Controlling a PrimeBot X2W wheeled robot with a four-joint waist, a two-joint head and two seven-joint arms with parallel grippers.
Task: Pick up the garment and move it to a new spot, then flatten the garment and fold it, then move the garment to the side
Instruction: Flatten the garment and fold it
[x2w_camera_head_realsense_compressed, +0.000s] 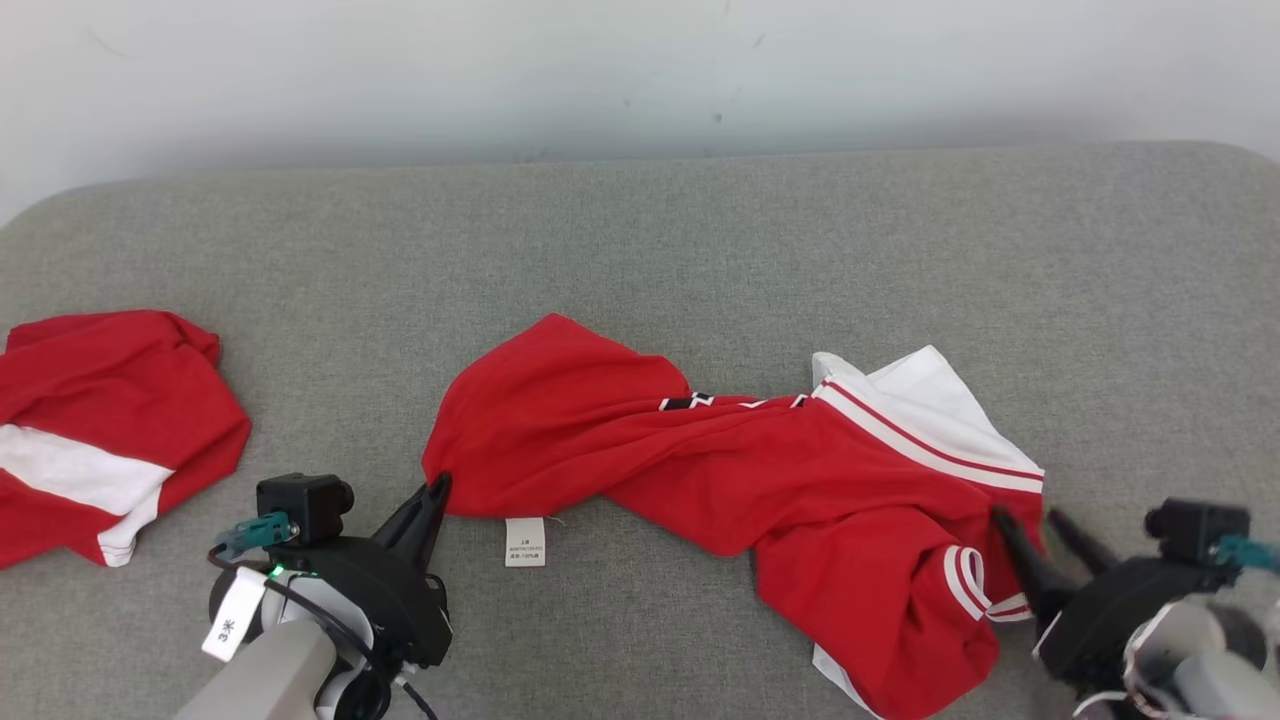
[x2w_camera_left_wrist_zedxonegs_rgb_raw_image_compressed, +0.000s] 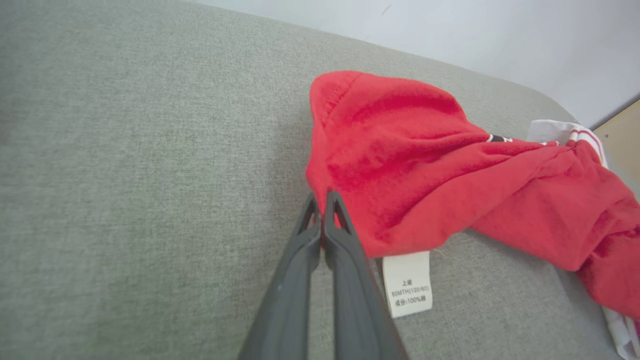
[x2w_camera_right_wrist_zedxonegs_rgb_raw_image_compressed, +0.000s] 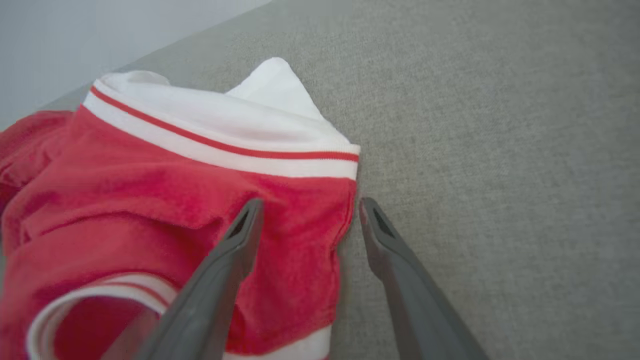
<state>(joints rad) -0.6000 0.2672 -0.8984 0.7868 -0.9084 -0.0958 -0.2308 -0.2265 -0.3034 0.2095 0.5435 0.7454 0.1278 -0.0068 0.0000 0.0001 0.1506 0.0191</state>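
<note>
The red garment (x2w_camera_head_realsense_compressed: 700, 450) with white striped trim lies twisted across the middle of the grey padded surface (x2w_camera_head_realsense_compressed: 640, 230). My left gripper (x2w_camera_head_realsense_compressed: 438, 487) is at its left corner. In the left wrist view its fingers (x2w_camera_left_wrist_zedxonegs_rgb_raw_image_compressed: 345, 260) are pressed together, and the left gripper (x2w_camera_left_wrist_zedxonegs_rgb_raw_image_compressed: 321, 197) is shut on the garment (x2w_camera_left_wrist_zedxonegs_rgb_raw_image_compressed: 400, 175) at the red hem. My right gripper (x2w_camera_head_realsense_compressed: 1028, 518) is open at the garment's right edge. In the right wrist view the right gripper (x2w_camera_right_wrist_zedxonegs_rgb_raw_image_compressed: 310, 205) straddles that edge of the garment (x2w_camera_right_wrist_zedxonegs_rgb_raw_image_compressed: 150, 200), one finger over the red cloth and the other over bare grey surface.
A second red and white garment (x2w_camera_head_realsense_compressed: 90, 430) lies bunched at the far left of the surface. A white care label (x2w_camera_head_realsense_compressed: 525, 541) sticks out from the garment's lower hem. A pale wall (x2w_camera_head_realsense_compressed: 640, 60) runs behind the surface's far edge.
</note>
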